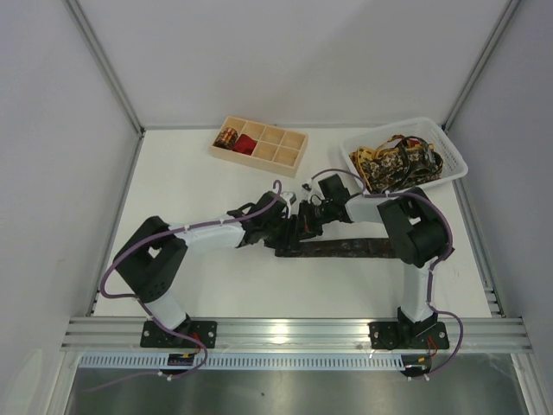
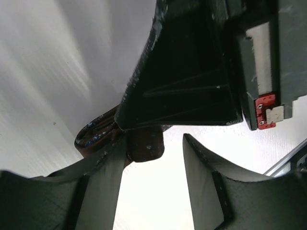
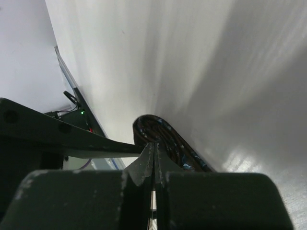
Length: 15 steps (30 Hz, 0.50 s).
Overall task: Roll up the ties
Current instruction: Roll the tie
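The left end effector [image 2: 152,155] is seen standing open, with a clear gap between its fingers [image 2: 96,187]. Just ahead of its tips, the folded end of a dark brown tie [image 2: 144,146] is laid on the white tabletop [image 2: 57,72]. The fold touches one finger and reaches partway into the gap.

Directly above that fold, the right end effector [image 3: 153,152] is positioned from the opposite side, its jaws pressed together tip against tip. The curled end of the tie is found right at those tips, but whether any fabric is pinched there cannot be told.

In the overhead view, the rest of the tie is stretched flat along the tabletop. It runs off to the right of both end effectors and passes under the right arm's elbow.

Farther off, beyond the two end effectors, a wooden tray [image 1: 281,145] is set. A dark coil [image 1: 227,137] is held in its left end compartment, and a red tie [image 1: 246,144] in the compartment beside it. Off to the far right of the right end effector, a white basket [image 1: 451,145] is filled with tangled gold-and-black ties [image 1: 393,160].
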Available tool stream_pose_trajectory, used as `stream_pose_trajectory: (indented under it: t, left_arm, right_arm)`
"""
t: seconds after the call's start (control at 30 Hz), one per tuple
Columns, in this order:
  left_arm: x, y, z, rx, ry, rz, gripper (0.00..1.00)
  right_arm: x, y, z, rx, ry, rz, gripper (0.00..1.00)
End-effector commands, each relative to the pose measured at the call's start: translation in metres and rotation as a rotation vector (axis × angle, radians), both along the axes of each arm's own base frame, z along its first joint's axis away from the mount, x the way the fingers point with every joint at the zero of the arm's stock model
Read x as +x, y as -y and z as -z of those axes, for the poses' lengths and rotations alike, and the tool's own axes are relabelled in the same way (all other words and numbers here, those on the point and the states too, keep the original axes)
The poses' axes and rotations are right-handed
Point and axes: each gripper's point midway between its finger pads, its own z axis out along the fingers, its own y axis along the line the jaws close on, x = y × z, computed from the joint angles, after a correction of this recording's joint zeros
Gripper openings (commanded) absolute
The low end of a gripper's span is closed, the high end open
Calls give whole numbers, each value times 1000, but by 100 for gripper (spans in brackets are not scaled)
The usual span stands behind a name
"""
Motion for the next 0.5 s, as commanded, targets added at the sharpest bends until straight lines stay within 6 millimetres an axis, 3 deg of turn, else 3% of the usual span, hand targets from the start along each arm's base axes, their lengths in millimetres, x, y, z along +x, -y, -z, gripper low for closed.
stream_pose_trajectory:
  t: [0.0, 0.13, 0.47]
  left_arm:
    - [-34, -30, 43, 143, -114, 25, 58]
    - [-35, -31, 45, 148, -108, 27, 60]
    - [-38, -33, 51, 143, -106, 38, 60]
  right_arm:
    - [-14, -3, -16, 72, -12, -35, 0]
    - [-25, 1, -15, 69, -23, -44, 0]
    - [-21, 3, -27, 64, 24, -46, 0]
